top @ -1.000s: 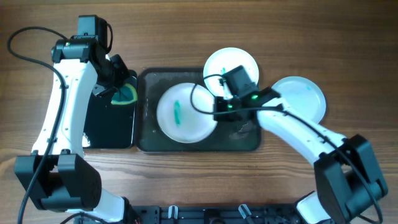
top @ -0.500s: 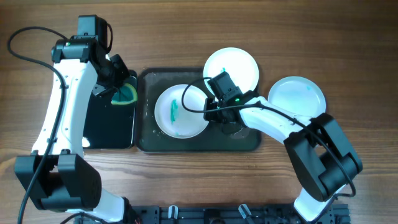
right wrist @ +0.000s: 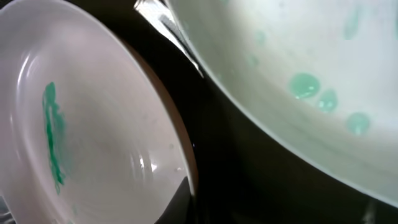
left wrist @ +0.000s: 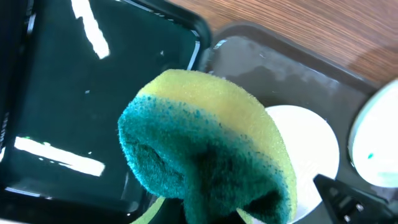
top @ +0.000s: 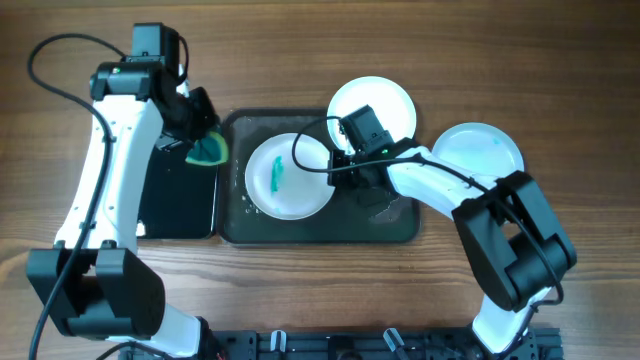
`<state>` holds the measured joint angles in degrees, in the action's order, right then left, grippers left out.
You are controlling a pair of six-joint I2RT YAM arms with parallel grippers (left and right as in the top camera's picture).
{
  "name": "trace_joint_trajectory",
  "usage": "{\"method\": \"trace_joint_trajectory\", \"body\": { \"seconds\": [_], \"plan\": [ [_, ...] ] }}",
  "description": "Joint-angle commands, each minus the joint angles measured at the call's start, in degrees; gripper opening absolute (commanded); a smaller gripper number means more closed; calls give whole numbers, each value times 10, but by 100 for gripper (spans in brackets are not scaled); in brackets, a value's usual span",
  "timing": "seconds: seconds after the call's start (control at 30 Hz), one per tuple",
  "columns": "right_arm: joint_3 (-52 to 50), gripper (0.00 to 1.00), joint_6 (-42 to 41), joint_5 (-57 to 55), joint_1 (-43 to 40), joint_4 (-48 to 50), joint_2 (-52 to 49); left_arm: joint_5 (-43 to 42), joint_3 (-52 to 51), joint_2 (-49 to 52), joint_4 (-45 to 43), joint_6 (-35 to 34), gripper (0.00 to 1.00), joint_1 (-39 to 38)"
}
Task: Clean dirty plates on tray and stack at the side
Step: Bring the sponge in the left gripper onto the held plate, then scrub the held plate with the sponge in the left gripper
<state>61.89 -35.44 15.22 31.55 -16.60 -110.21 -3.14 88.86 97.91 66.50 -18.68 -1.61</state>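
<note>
A white plate with a teal smear [top: 285,178] lies in the large dark tray [top: 395,228]. My right gripper [top: 338,166] is shut on its right rim, and the plate looks tilted. In the right wrist view the smeared plate [right wrist: 81,124] fills the left and my finger [right wrist: 189,199] clamps its rim. A second plate [top: 375,100] rests over the tray's back edge and shows teal drops [right wrist: 298,81]. A third plate [top: 480,155] lies on the table to the right. My left gripper [top: 200,138] is shut on a green-and-yellow sponge [top: 208,152] [left wrist: 205,143], held over the gap between the two trays.
A smaller glossy black tray [top: 180,200] [left wrist: 93,93] lies left of the large tray, touching it. The large tray's floor is wet [left wrist: 280,68]. Wood table lies all round. Cables loop from both arms over the work area.
My right gripper has moved left with the smeared plate, shifting it toward the tray's left half. My left gripper has carried the sponge a little right, toward the large tray.
</note>
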Motion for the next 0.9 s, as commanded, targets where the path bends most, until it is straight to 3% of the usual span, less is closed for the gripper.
{"method": "trace_joint_trajectory", "body": {
  "seconds": [0.0,0.1,0.37,0.53,0.87],
  "plan": [
    [0,4,9,16,1,-4,-28,-40,-27,-3,-17,28,4,-31],
    [0,4,9,16,1,-3,-28,-92,-63,-2,-52,57,4,-59],
    [0,4,14,20,1,-6,-28,-81,-121,44,-146,59,4,-121],
    [0,4,15,24,1,-6,-28,0,-121,101,-155,42,4,-136],
    [0,4,21,24,1,-6,-28,-29,-121,216,-160,29,4,-144]
  ]
}}
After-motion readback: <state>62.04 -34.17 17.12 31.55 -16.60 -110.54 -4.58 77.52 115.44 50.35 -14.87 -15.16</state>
